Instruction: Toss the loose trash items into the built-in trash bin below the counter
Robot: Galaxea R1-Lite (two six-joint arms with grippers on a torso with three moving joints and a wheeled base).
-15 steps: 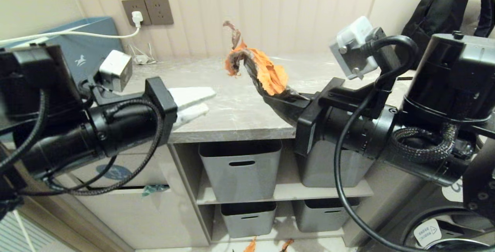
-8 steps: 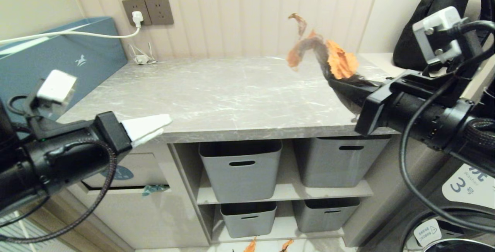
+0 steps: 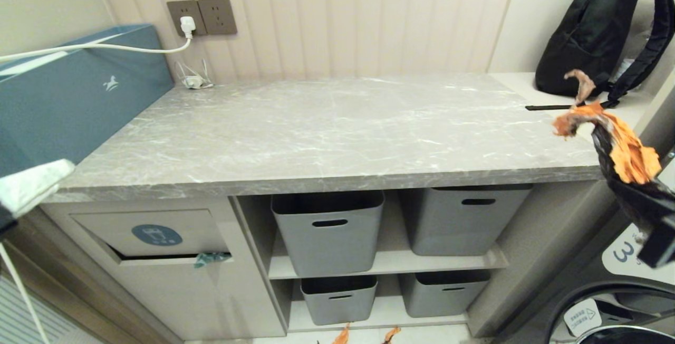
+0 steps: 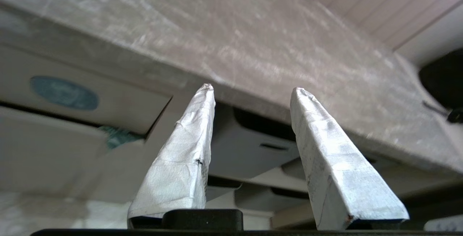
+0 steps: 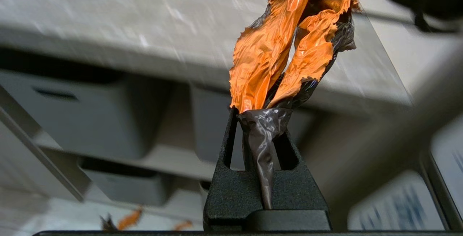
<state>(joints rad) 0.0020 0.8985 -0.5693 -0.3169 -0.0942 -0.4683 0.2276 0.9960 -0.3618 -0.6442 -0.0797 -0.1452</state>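
My right gripper [image 5: 260, 114] is shut on the dark shiny end of a crumpled orange and dark wrapper [image 5: 267, 55], one of the loose trash items. In the head view this trash [image 3: 627, 154] hangs in the air off the right end of the grey marble counter [image 3: 327, 127], with the gripper [image 3: 654, 228] at the frame's right edge. My left gripper [image 4: 251, 89] is open and empty, and only a white fingertip [image 3: 31, 185] shows at the far left. The bin flap [image 3: 153, 234] with its blue icon sits under the counter's left end, tilted slightly ajar. Two small orange shreds [image 3: 341, 335] lie on the floor.
A teal scrap [image 3: 211, 258] is caught at the flap's lower edge. Several grey tubs [image 3: 329, 233] fill the open shelves. A blue box [image 3: 68, 96] stands at the counter's left, a black backpack [image 3: 590, 32] on the cream shelf at right, a round appliance [image 3: 622, 291] below.
Both arms have swung outward and back from in front of the counter. The right gripper carried the wrapper from over the counter to beyond its right end; the left went to the left edge.
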